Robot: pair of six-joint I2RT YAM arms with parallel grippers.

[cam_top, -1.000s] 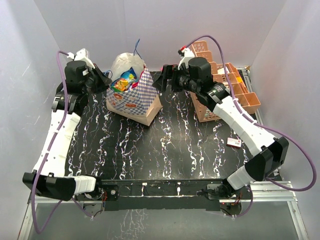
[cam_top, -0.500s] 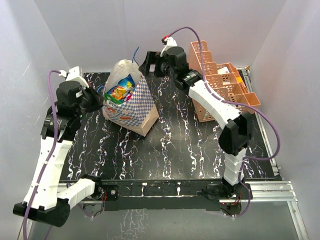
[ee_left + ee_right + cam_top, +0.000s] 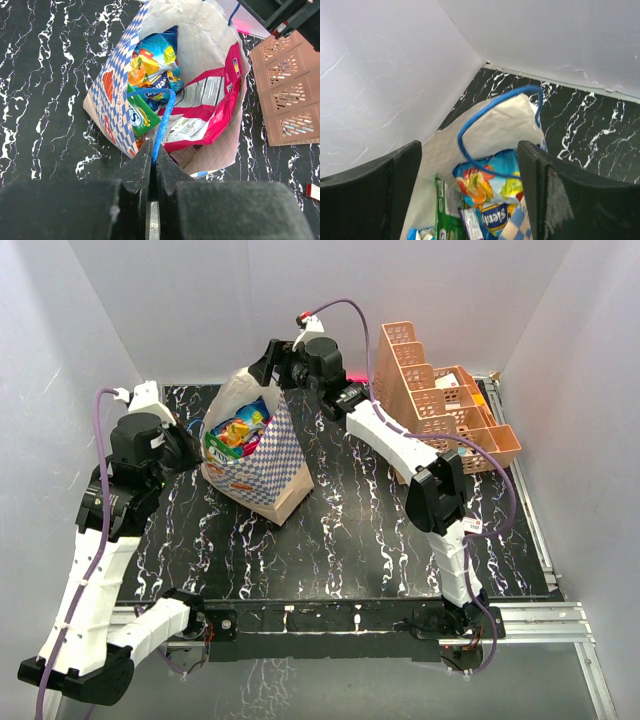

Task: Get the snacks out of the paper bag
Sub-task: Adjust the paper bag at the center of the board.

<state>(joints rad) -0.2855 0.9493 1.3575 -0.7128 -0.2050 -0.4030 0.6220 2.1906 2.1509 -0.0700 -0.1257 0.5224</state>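
The checkered paper bag point(image 3: 268, 462) stands open at the table's back left, leaning a little. Inside it are the snacks: a large red bag point(image 3: 212, 107), a blue packet point(image 3: 152, 55) and a green one point(image 3: 142, 117). My left gripper point(image 3: 190, 448) is at the bag's left rim, shut on a blue cord handle point(image 3: 164, 117). My right gripper point(image 3: 270, 362) hovers open above the bag's far rim. In the right wrist view its fingers point(image 3: 370, 195) straddle the other blue handle point(image 3: 487, 112) and the blue packet point(image 3: 490, 185), touching neither.
An orange lattice rack point(image 3: 440, 405) stands at the back right, also in the left wrist view point(image 3: 292, 95). A small red-and-white card point(image 3: 472, 525) lies on the black marbled table point(image 3: 360, 540) at the right. White walls close in on the back and sides.
My right arm has swung left from beside the rack to above the bag's far rim. My left arm has drawn back, holding the handle, and the bag has shifted slightly left.
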